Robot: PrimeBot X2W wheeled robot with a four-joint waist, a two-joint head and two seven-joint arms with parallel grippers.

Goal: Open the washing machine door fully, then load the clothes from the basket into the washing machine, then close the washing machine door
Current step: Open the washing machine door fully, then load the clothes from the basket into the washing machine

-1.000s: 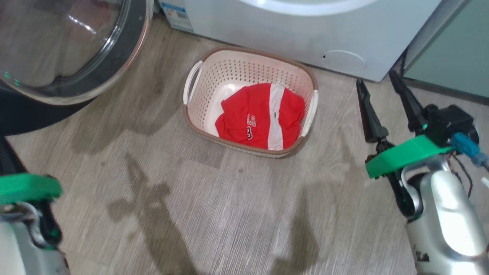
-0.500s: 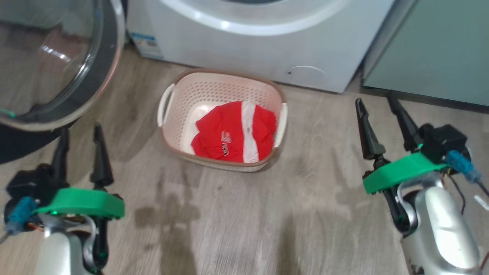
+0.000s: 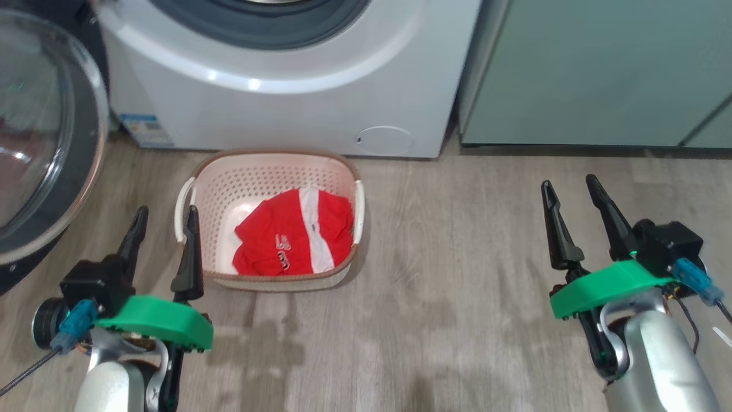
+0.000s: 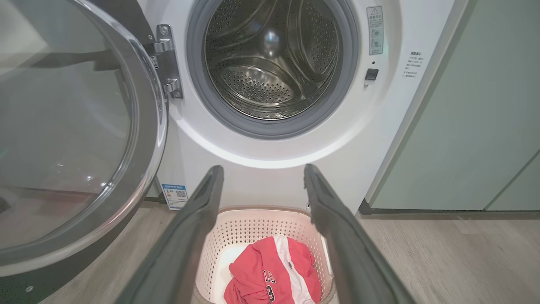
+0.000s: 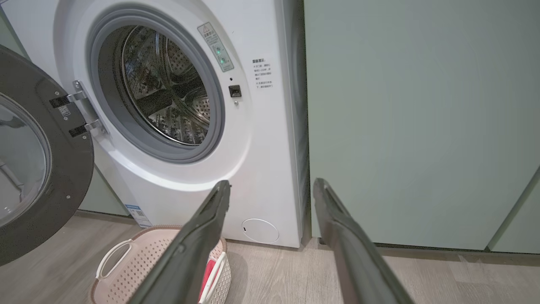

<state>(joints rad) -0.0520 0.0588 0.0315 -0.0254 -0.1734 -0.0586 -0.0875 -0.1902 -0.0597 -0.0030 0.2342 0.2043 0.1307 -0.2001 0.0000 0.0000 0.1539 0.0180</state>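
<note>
The white washing machine stands at the back with its door swung wide to the left; its steel drum is bare inside. On the floor in front sits the cream basket holding the clothes, a red garment with a white stripe. My left gripper hovers open just left of the basket, its right finger over the white handle. My right gripper is open over bare floor far to the right. In the left wrist view the basket and clothes lie between the fingers.
Pale green cabinets stand right of the machine. Wood-look floor stretches between the basket and my right arm. A blue sticker sits at the machine's lower left corner, and a round filter cap at its lower right.
The head camera has tilted up and shifted, so basket and machine sit lower and further left in view. My left arm came up into view and its fingers spread open. The right gripper stays open.
</note>
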